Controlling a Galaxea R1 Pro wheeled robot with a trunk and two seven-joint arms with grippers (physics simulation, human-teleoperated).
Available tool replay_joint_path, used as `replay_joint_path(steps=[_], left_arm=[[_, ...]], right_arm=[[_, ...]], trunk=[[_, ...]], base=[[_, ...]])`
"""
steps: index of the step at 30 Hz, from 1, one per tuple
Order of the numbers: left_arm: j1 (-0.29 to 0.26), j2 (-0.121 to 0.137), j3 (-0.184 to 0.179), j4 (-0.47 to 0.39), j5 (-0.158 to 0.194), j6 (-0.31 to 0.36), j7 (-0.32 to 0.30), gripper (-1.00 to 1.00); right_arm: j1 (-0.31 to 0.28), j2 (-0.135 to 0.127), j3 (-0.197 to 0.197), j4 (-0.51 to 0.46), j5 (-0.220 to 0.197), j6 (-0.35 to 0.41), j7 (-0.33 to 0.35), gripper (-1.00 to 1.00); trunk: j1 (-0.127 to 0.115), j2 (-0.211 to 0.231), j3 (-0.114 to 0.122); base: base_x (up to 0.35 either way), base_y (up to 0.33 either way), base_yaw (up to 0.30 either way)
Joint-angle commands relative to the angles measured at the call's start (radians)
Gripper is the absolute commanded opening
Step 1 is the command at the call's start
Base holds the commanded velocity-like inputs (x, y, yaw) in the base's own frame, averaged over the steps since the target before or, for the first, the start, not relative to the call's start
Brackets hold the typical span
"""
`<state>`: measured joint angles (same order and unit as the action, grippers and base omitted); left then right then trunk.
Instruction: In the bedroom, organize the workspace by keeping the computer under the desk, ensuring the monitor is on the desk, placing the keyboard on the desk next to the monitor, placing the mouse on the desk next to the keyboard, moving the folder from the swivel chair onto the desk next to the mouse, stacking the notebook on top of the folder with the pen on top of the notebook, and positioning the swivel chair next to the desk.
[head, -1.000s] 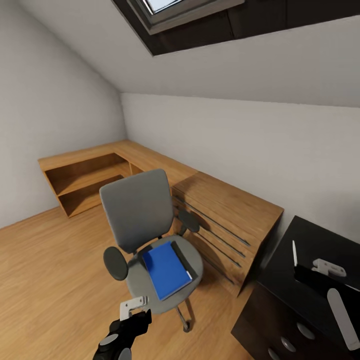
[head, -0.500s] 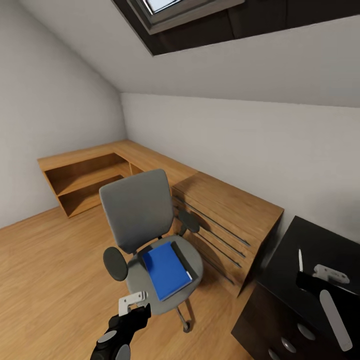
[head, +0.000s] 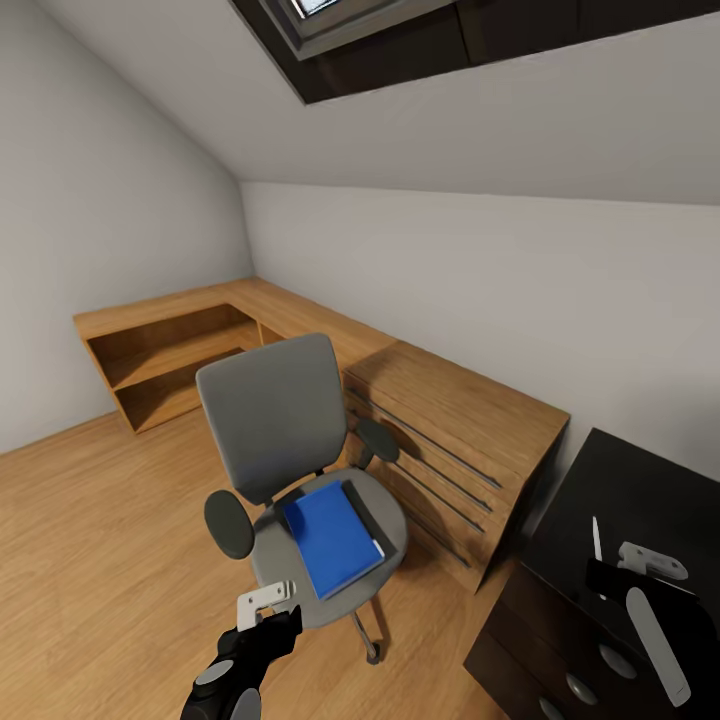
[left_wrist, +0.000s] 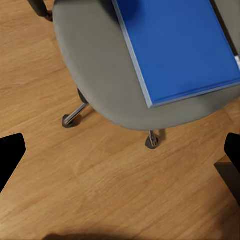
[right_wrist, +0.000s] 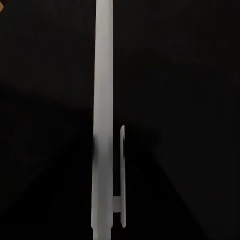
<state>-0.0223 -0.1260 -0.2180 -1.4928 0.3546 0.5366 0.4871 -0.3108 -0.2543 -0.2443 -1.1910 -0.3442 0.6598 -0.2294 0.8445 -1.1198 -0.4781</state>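
Writing is nowhere for us to read here: the bright blue flat folder with white edges (head: 331, 537) carries no legible label, and it lies flat on the seat of the grey padded swivel chair with black armrests (head: 272, 418), with a darker thin grey edge, perhaps the notebook (head: 366, 520), just showing along its far side. We see the chair standing on the oak plank floor (head: 90, 540), just in front of the oak drawer chest with long dark slots (head: 455, 430) and near the low oak shelf unit (head: 165, 350) in the corner. Our left gripper (head: 266, 602) hovers low before the chair seat; in its wrist view the two black fingertips (left_wrist: 10, 155) sit wide apart at the edges, nothing between them, the folder's corner and the chair's chrome legs below. Our right gripper (head: 640, 570) hangs over the black desk (head: 640, 490) at the right, and the thin whitish pen (head: 596, 538) lies roughly level just ahead of it; whether those fingers grip it we cannot tell. Against the frame half a second back, the whole picture has slid slightly, so the camera moved; the right gripper and pen sit a touch lower, the left barely changed.
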Motion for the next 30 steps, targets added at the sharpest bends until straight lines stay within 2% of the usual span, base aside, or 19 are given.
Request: replay_joint_path(steps=[1, 16, 23, 24, 30], left_arm=[[-0.001, 0.000, -0.001, -0.001, 0.010, 0.002, 0.010, 1.00], [-0.001, 0.000, -0.001, -0.001, 0.010, 0.002, 0.010, 1.00], [-0.001, 0.001, 0.000, 0.001, 0.010, 0.003, 0.008, 1.00], [-0.001, 0.001, 0.000, 0.001, 0.010, 0.003, 0.007, 1.00], [-0.001, 0.002, 0.000, 0.002, 0.010, 0.003, 0.004, 1.00]], right_arm=[[-0.001, 0.000, 0.000, -0.001, -0.012, 0.003, -0.007, -1.00], [-0.001, 0.000, 0.000, -0.001, -0.012, 0.003, -0.007, -1.00], [-0.001, 0.000, 0.000, -0.002, -0.012, 0.003, -0.007, -1.00], [-0.001, 0.000, 0.000, -0.002, -0.012, 0.003, -0.007, 1.00], [-0.001, 0.000, 0.000, -0.004, -0.012, 0.003, -0.007, 1.00]], trunk=[[0.004, -0.008, -0.004], [0.062, -0.113, -0.051], [0.062, -0.113, -0.051], [0.062, -0.113, -0.051], [0.062, -0.113, -0.051]], base=[[0.000, 0.000, 0.000], [0.000, 0.000, 0.000], [0.000, 0.000, 0.000], [0.000, 0.000, 0.000], [0.000, 0.000, 0.000]])
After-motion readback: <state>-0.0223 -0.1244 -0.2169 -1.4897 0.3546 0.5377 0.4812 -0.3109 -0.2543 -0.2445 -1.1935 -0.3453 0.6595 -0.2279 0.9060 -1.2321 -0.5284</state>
